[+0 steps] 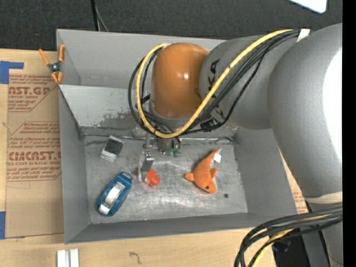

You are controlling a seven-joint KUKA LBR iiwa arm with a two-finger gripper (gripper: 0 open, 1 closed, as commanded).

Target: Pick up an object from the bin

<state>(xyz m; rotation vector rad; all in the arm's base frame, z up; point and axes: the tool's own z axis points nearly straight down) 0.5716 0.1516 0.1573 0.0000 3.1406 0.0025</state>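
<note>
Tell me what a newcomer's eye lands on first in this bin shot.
The big grey arm with its glossy orange cover dominates the picture, reaching in from the right over the back middle of the grey bin. On the bin floor, a bright orange toy fish lies right of centre. A blue-and-white rounded thing lies at the front left.

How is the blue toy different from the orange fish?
The blue toy is blue and white; the orange fish is orange with a white tag. The blue toy lies near the left wall of the bin; the orange fish lies right of the middle. Both lie slanted on the bin floor.
</note>
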